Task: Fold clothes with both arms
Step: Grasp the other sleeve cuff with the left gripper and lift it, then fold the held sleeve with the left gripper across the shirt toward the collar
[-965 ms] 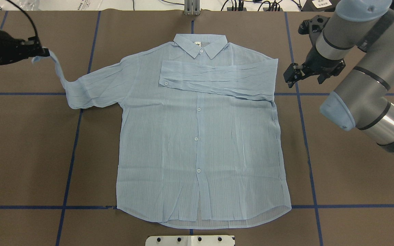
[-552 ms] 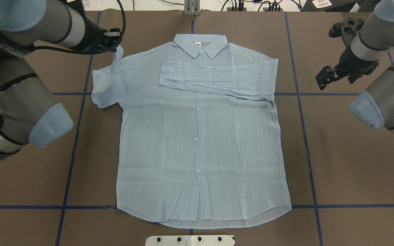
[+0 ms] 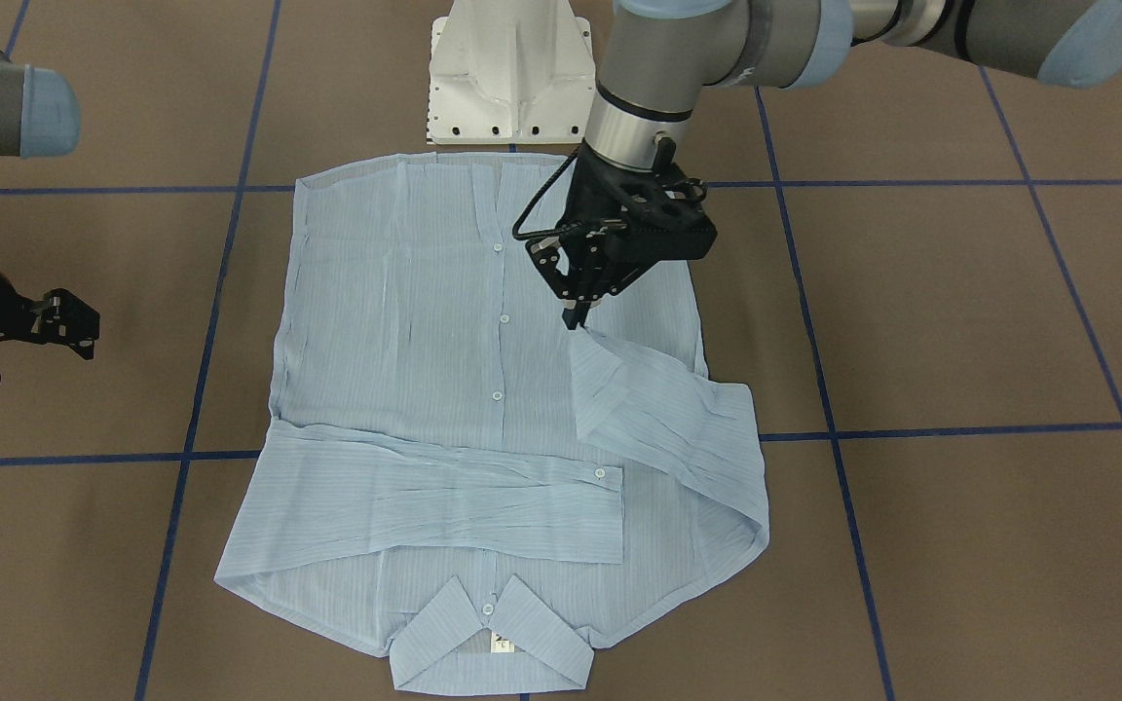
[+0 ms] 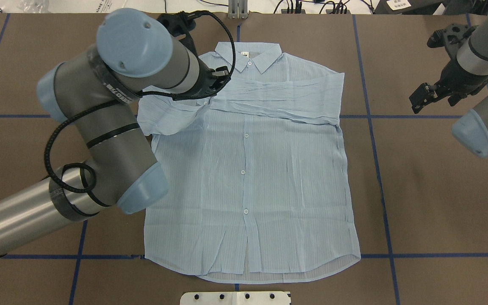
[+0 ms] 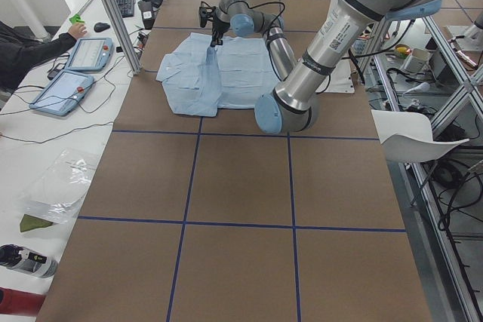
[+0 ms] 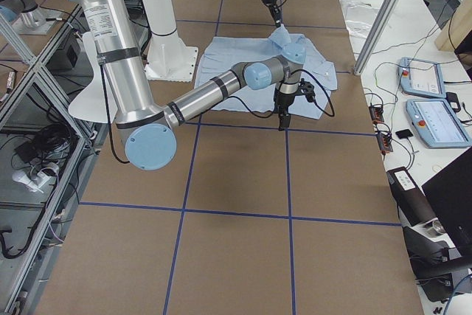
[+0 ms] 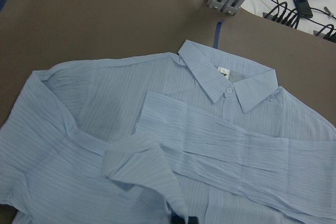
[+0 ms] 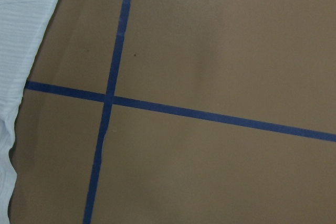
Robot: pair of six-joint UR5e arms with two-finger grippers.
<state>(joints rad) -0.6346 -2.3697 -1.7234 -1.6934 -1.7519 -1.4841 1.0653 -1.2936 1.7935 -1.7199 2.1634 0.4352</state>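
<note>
The light blue striped shirt (image 4: 248,178) lies flat, front up, collar at the far edge (image 3: 405,321). Its right sleeve (image 4: 269,99) is folded across the chest. My left gripper (image 3: 576,316) hangs over the shirt's chest, shut on the cuff of the left sleeve (image 3: 668,419), which is lifted and doubled inward over the body. From overhead the left gripper (image 4: 211,87) is mostly hidden under its own wrist. The left wrist view shows the raised cuff (image 7: 142,166) close up. Out to the right of the shirt, my right gripper (image 4: 422,99) is open and holds nothing.
The white pedestal base (image 3: 507,78) stands at the shirt's hem. Blue tape lines (image 8: 113,98) grid the brown table. An aluminium post (image 4: 237,8) and cables sit beyond the collar. A person's hand (image 5: 75,32) rests near tablets on the side bench.
My left arm has carried the left sleeve from far out at the left inward over the shirt's chest. The right arm has drawn away from the shirt toward the right.
</note>
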